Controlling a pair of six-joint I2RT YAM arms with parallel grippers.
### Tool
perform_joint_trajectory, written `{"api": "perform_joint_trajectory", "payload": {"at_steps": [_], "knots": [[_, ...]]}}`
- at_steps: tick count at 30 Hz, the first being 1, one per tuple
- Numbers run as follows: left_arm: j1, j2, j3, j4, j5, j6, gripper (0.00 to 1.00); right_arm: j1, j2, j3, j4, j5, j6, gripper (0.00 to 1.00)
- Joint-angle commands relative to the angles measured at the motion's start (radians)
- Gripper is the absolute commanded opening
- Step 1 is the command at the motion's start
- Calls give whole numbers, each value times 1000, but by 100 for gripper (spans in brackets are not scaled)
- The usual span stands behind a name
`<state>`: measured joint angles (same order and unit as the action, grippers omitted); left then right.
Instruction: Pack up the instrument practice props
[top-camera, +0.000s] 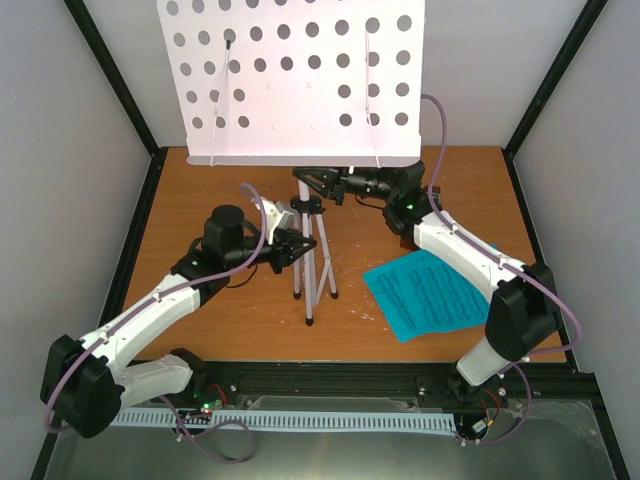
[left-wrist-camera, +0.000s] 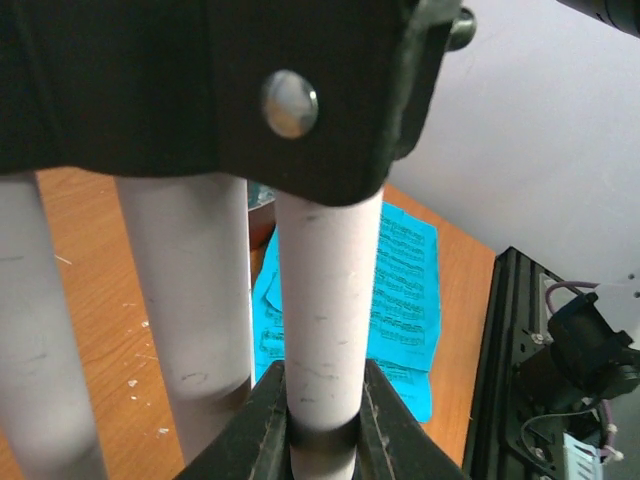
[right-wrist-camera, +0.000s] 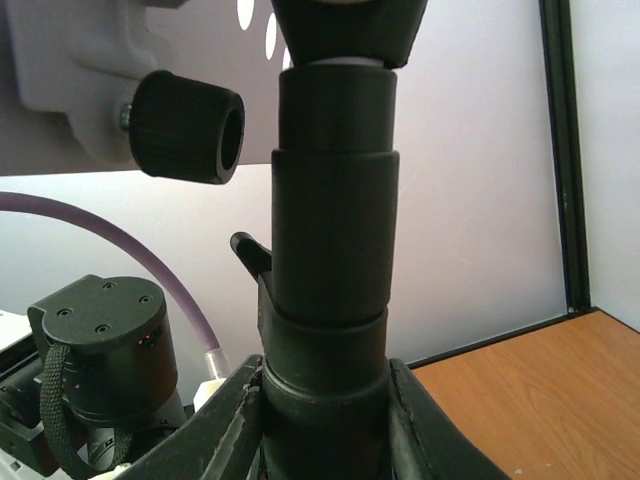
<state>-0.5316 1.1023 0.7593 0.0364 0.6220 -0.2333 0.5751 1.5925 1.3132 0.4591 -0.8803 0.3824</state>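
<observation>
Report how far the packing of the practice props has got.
Done: nothing visibly packed; the music stand stands upright, unfolded. In hand: left gripper shut on a tripod leg, right gripper shut on the black collar on its mast. Left: folding the stand and gathering the cyan sheet music lying on the table.

Robotics lab test cell, not a home or shop. Evidence: 2 arms (left arm (top-camera: 150, 305), right arm (top-camera: 470, 255)) bolted to a black extrusion rail (top-camera: 330, 378) at the wooden tabletop (top-camera: 200, 190) edge. White wall panels (top-camera: 60, 200) in black frame posts (top-camera: 112, 75) box it in on 3 sides. Exposed purple cable (right-wrist-camera: 120, 235), slotted cable duct (top-camera: 330, 422), bare circuit board (top-camera: 205, 408) with a green LED lit.
</observation>
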Motion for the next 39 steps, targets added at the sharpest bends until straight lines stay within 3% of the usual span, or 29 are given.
{"api": "perform_joint_trajectory", "payload": {"at_steps": [1,10,21,39], "knots": [[8,-70,145,88,-2,-74,0,50,-106,-28,46,41,-24,3],[7,-78,180,99,100,-333,0,87,-146,-162,4,304,135,3],[7,-37,109,109,31,-495,0,87,-73,-346,90,468,328,3],[7,136,-15,155,-99,-476,0,86,162,-404,148,531,274,3]]}}
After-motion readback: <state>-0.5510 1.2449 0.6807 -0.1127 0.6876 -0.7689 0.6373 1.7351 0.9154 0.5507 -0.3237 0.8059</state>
